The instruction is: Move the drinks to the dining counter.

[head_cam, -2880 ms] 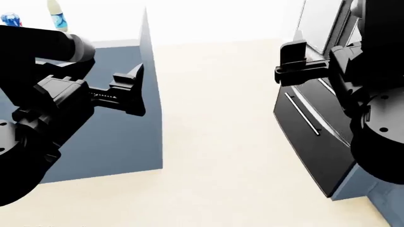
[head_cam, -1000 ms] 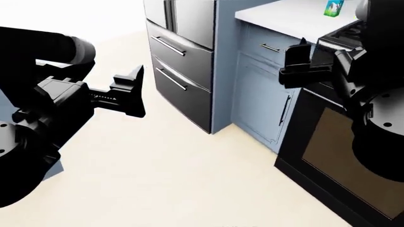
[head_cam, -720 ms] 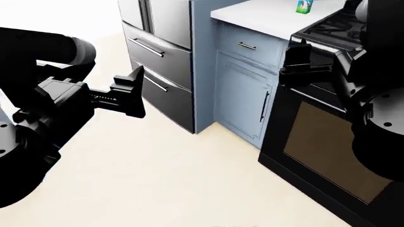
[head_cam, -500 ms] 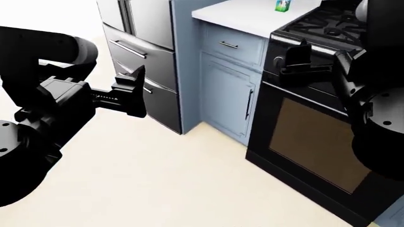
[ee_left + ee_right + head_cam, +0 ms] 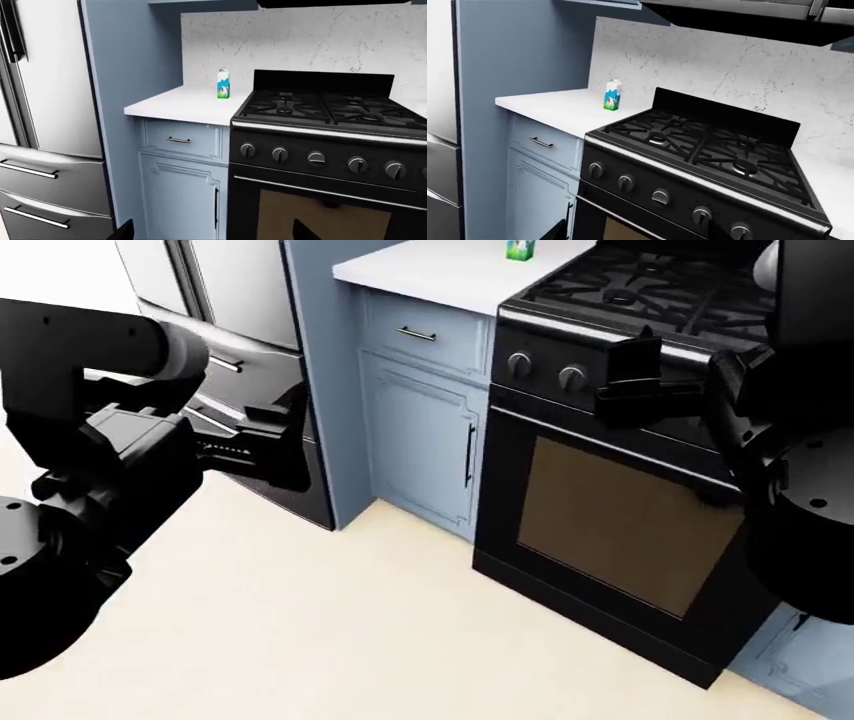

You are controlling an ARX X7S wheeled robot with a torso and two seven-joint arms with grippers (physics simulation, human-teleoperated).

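I have turned the robot away from the dining side, and now the kitchen is in front of me. That is good, because the milk carton is the drink I need next.

In the head view it stands at about 12 o'clock, upright on the white countertop by the black stove, cut off by the picture's edge. The wrist views show it whole, near the back wall and just beside the stove.

My left end effector is at 9 o'clock and holds nothing; I cannot tell how wide it stands. My right end effector is at 2 o'clock, also empty, and I cannot tell if it is open. The dining counter and the other two drinks are out of sight.
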